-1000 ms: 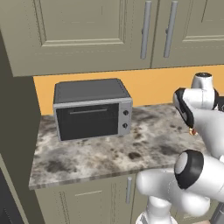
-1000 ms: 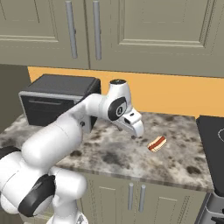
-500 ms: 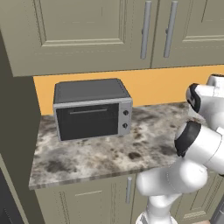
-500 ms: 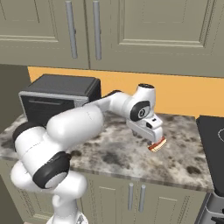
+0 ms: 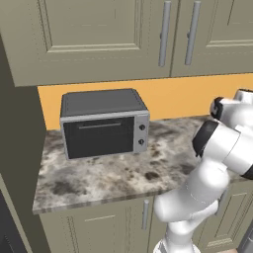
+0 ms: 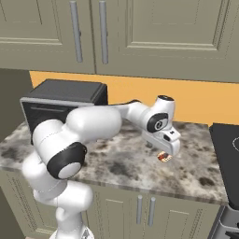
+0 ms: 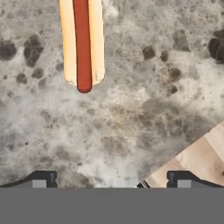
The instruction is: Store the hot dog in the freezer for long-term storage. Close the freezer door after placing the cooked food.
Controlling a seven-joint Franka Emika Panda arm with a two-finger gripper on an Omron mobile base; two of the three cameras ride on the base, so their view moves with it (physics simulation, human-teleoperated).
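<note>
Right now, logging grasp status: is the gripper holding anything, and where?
Nothing. The gripper is open above the counter; the hot dog lies ahead, untouched.

Hot dog (image 7: 82, 43) on counter (image 6: 121, 163), oven (image 5: 104, 123) at left

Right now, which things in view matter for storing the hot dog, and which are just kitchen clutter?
For the job:
hot dog, lying on the counter
gripper, open, above the counter short of it

Not part of it:
countertop oven
upper cabinets
stovetop
</note>
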